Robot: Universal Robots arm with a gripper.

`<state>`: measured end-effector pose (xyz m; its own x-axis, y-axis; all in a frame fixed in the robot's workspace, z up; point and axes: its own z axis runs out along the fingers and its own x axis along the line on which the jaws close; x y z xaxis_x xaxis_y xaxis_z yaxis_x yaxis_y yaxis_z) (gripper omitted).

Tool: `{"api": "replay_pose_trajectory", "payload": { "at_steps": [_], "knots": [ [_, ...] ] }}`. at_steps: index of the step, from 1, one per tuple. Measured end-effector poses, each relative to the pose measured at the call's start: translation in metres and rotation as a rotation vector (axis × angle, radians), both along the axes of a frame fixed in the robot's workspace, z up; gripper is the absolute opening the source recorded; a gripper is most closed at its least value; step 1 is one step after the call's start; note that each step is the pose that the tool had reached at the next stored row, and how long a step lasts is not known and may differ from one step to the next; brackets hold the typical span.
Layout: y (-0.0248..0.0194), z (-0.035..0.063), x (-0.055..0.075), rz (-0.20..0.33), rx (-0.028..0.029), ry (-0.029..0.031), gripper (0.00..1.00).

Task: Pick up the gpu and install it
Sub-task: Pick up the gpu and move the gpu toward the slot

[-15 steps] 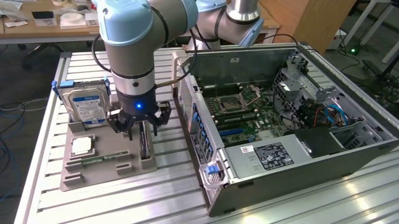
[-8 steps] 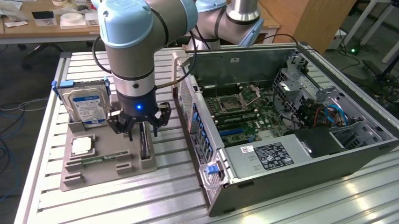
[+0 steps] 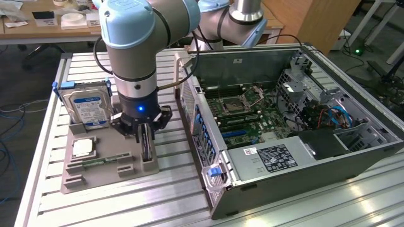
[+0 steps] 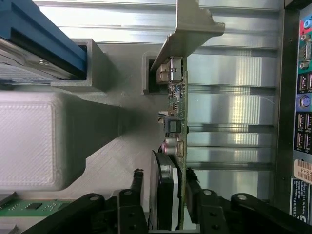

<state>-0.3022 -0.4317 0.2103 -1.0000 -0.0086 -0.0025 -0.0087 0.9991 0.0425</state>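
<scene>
gpu standing on edge in the grey tray on the surface, at the exterior view's left of the open computer case, end effector spread, straddling the card.

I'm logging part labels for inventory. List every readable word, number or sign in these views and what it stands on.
"FHS", then cut off: white sticker on the dark computer case's rear panel.
Blue-white label on the silver hard drive: too small to read.
Black label and red-marked white tag on the grey power supply: too small to read.
</scene>
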Motion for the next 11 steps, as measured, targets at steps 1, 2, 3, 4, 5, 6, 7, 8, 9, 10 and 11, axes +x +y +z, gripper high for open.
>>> {"api": "replay_pose_trajectory", "payload": {
  "at_steps": [1,2,3,4,5,6,7,8,9,10,11],
  "knots": [
    [0.0,0.0,0.0,0.0,0.0,0.0,0.47],
    [0.0,0.0,0.0,0.0,0.0,0.0,0.4],
    [0.0,-0.0001,0.0,0.0,0.0,0.0,0.4],
    [0.0,-0.0067,0.0,0.0,0.0001,0.0019,0.4],
    [0.0,-0.0067,0.0,0.0,0.0,0.0019,0.4],
    [0.0,-0.0067,0.0,0.0,0.0,0.0019,0.4],
    [0.0,-0.0067,0.0,0.0,0.0,0.0018,0.4],
    [0.0,-0.0067,0.0,0.0,0.0,0.0018,0.4],
    [0.0,-0.0068,0.0,0.0,0.0001,0.0018,0.4],
    [0.0,-0.0067,0.0,0.0,0.0,0.0019,0.4],
    [0.0,-0.0067,0.0,0.0,0.0,0.0018,0.4]
  ]
}}
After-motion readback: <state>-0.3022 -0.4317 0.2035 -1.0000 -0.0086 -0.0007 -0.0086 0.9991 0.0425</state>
